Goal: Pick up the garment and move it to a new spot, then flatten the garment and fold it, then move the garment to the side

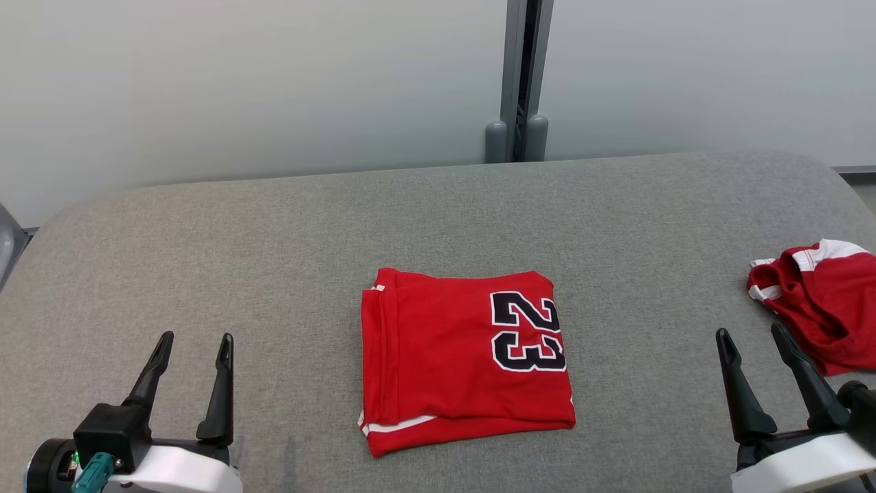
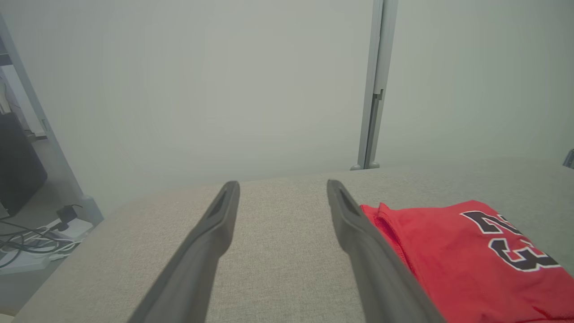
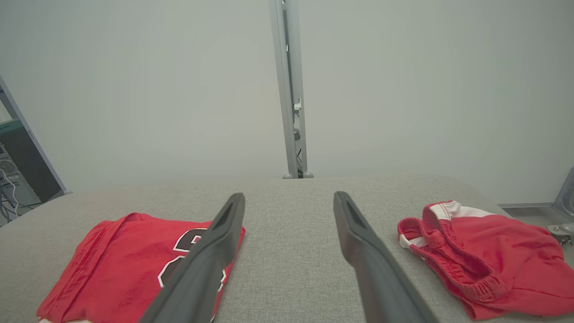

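Observation:
A red garment (image 1: 465, 359) with a black "23" lies folded into a neat square at the middle of the grey padded table (image 1: 287, 226). It also shows at the right of the left wrist view as the garment (image 2: 466, 260), and at the lower left of the right wrist view as the garment (image 3: 121, 264). My left gripper (image 1: 195, 339) stands open near the front left, well clear of the cloth. My right gripper (image 1: 753, 335) stands open at the front right. Nothing sits between either pair of fingers.
A second red piece with white trim, the loose shorts (image 1: 818, 301), lies bunched at the table's right edge, close beside my right gripper; the shorts (image 3: 480, 255) appear again in the right wrist view. A grey post (image 1: 517, 82) and pale wall stand behind the table. Cables (image 2: 31, 242) lie on the floor to the left.

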Robot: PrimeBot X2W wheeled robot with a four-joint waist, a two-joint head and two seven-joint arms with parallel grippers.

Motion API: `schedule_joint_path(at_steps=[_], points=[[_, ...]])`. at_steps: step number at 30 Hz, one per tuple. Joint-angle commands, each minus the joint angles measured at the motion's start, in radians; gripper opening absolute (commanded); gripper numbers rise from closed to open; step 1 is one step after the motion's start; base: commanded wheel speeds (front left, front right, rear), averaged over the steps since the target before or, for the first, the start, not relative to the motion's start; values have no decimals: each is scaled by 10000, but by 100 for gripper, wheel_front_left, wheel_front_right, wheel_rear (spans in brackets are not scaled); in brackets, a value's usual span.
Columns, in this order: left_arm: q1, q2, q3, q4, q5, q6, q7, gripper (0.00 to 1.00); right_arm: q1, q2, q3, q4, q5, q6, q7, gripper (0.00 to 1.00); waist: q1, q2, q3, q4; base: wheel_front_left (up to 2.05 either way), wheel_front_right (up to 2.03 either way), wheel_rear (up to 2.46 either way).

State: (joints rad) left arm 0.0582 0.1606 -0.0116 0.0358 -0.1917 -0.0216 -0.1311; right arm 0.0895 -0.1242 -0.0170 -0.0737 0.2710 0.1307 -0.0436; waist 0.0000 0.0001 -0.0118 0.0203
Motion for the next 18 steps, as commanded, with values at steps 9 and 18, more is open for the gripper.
schedule_joint_path(at_steps=[9, 18], points=[[-78, 76, -82, -135, -92, 83, -35, 100, -18, -109, 49, 38, -226, 0, 84, 100, 0, -1, 86, 112, 0, 0, 0], [-1037, -89, -418, -274, -85, -18, -297, 100, -1045, -322, 716, 445, -408, 0, 295, 100, 0, -1, 1279, 810, 0, 0, 0]])
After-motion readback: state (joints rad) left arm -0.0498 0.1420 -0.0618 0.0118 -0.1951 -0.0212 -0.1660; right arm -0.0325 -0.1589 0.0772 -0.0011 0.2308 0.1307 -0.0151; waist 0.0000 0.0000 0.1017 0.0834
